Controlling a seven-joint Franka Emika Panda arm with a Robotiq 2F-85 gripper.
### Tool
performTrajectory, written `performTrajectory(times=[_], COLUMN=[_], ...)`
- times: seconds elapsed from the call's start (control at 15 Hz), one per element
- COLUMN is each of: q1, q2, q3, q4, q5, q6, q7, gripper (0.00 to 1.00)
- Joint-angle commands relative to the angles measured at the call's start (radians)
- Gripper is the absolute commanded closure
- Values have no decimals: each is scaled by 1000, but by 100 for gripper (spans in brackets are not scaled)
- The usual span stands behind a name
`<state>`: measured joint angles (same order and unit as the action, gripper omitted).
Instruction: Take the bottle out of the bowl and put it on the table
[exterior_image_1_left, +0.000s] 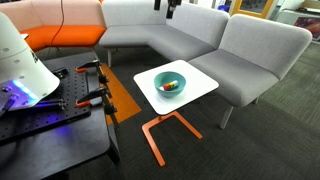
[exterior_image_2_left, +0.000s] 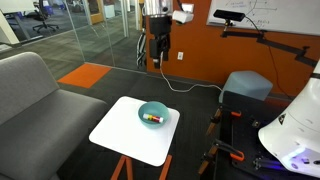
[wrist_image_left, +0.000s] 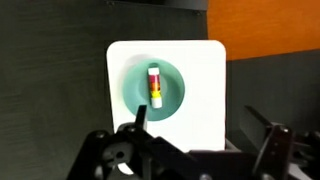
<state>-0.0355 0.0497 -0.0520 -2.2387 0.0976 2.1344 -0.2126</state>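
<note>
The tiny orange-red bottle (exterior_image_1_left: 172, 86) (exterior_image_2_left: 153, 118) (wrist_image_left: 155, 84) with a yellowish-white end lies on its side inside the teal-green bowl (exterior_image_1_left: 150, 79) (exterior_image_2_left: 142, 108) (wrist_image_left: 128, 92). The bowl sits on the small white-topped table (exterior_image_1_left: 203, 86) (exterior_image_2_left: 125, 138) (wrist_image_left: 202, 90) with an orange metal frame. My gripper (exterior_image_1_left: 170, 9) (exterior_image_2_left: 158, 58) (wrist_image_left: 205, 125) hangs high above the table, well clear of the bowl. Its two dark fingers are spread apart and hold nothing. In the wrist view the bowl lies up and to the left of the fingers.
A grey sectional sofa (exterior_image_1_left: 200, 35) (exterior_image_2_left: 30, 90) wraps round the table. A black workbench with orange clamps (exterior_image_1_left: 60, 115) (exterior_image_2_left: 240, 150) stands beside it, with the white robot base (exterior_image_1_left: 20, 60) (exterior_image_2_left: 295, 125) on it. Dark carpet surrounds the table.
</note>
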Motion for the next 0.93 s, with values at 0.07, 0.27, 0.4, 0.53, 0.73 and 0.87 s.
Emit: performTrajectory(times=[0.07, 0.27, 0.4, 0.53, 0.73, 0.87], q1=[-44, -62, -63, -48, -65, -61], q2=[273, 467, 567, 642, 663, 676], q3=[-3, 1, 4, 0, 22, 23], q4=[67, 155, 225, 297, 301, 320], q5=[30, -14, -36, -73, -76, -78], q6=[182, 243, 247, 231, 261, 259], q7=[-85, -37, -27, -16, -32, -26], gripper=[0, 0, 0, 0, 0, 0])
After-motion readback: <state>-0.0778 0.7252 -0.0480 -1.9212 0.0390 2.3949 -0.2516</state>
